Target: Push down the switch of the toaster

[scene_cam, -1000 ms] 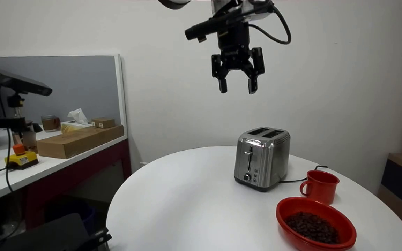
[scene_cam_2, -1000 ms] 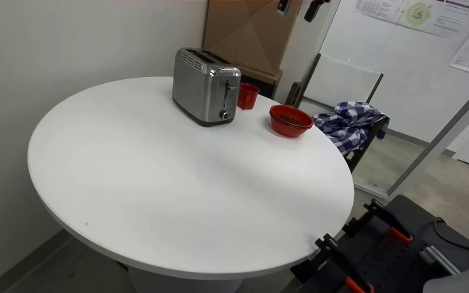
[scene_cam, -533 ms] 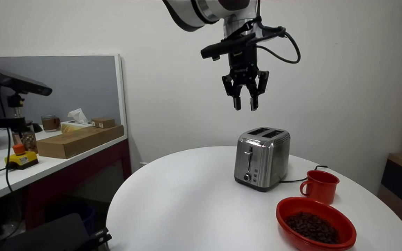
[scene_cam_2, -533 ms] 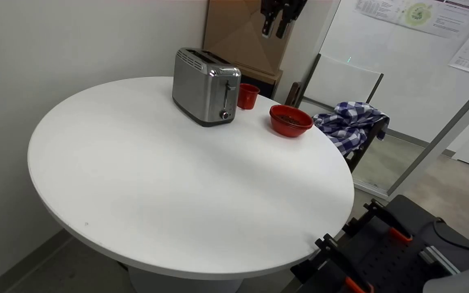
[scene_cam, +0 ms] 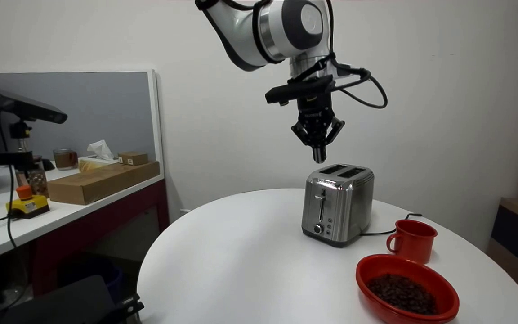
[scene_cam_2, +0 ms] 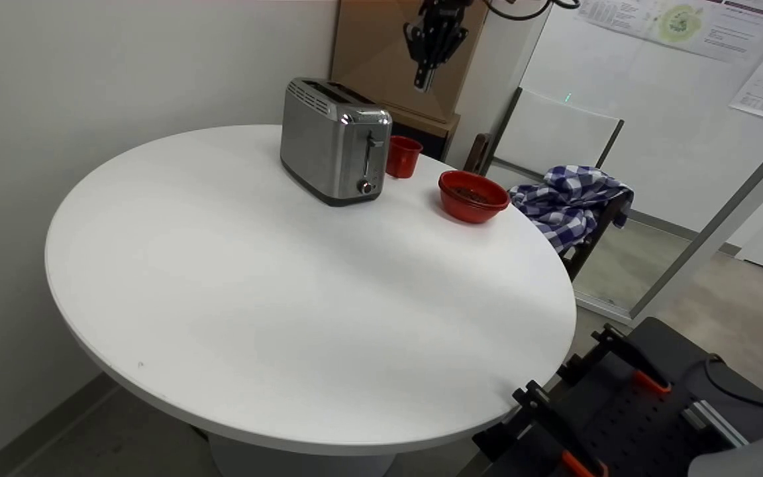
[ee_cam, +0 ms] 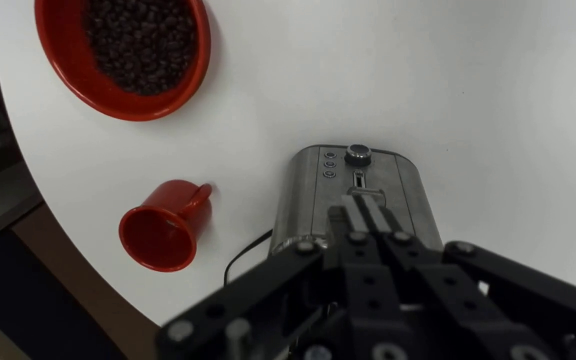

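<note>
Right of centre in an exterior view, the lever (scene_cam: 320, 197) of the toaster (scene_cam: 341, 209) shows straight below the closed, empty gripper (scene_cam: 319, 156).

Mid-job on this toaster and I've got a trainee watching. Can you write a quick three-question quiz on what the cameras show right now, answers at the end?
1. True or false: on the toaster, the lever is up, not pressed down.
2. Fill the gap: the red bowl holds dark ____.
3. Multiple choice: the gripper is
a) wide open, away from the toaster
b) closed on the lever
c) closed, apart from the toaster

Key:
1. True
2. beans
3. c
</note>
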Action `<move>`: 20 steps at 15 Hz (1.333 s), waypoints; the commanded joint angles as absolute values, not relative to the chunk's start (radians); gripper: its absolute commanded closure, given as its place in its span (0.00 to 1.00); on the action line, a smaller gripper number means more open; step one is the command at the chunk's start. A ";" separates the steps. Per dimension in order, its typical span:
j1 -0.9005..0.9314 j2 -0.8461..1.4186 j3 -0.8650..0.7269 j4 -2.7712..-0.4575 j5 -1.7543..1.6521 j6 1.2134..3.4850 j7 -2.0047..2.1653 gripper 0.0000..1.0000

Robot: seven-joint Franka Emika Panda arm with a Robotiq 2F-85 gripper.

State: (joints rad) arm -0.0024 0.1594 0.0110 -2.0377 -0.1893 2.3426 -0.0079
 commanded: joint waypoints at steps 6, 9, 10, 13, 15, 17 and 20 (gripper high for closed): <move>0.024 0.272 -0.001 -2.058 -0.227 2.610 0.002 0.96; 0.035 0.307 -0.006 -2.057 -0.233 2.668 0.005 0.96; 0.039 0.317 -0.008 -2.057 -0.235 2.682 0.005 0.97; 0.055 0.348 -0.021 -2.057 -0.250 2.719 0.012 0.96; 0.067 0.371 -0.037 -2.055 -0.273 2.743 0.018 0.96; 0.081 0.396 -0.058 -2.051 -0.301 2.772 0.031 0.96; 0.103 0.442 -0.095 -2.041 -0.338 2.838 0.044 0.97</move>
State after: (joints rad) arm 0.0690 0.3969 -0.0498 -2.0567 -0.2876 2.7692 0.0061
